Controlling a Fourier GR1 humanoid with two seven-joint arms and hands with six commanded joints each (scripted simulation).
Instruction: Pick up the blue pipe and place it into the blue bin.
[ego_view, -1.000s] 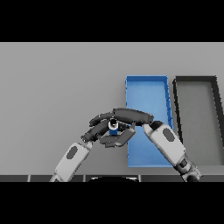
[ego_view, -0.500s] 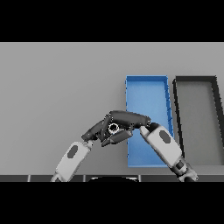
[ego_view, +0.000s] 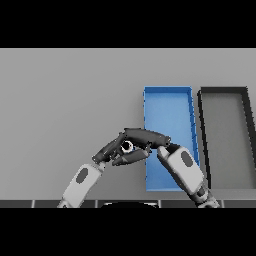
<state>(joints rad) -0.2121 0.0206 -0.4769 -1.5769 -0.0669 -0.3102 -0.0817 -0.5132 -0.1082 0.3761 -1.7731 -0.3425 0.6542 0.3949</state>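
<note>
The blue pipe (ego_view: 127, 146) shows only as a small pale ring with a dark hole, held end-on above the table just left of the blue bin (ego_view: 168, 92). My left hand (ego_view: 111, 151) reaches in from the lower left, its fingers and thumb closed round the pipe from below. My right hand (ego_view: 146, 136) comes from the lower right across the bin's near right corner, its fingers lying over the pipe's top and pinching it. Most of the pipe is hidden by the two hands.
A black bin (ego_view: 223, 91) stands right beside the blue one, at the right edge. Grey table (ego_view: 65, 100) stretches to the left and behind the hands.
Both hands, joined on the pipe, have stayed roughly in place. The pipe's blue body has become covered, leaving only its ring end visible.
</note>
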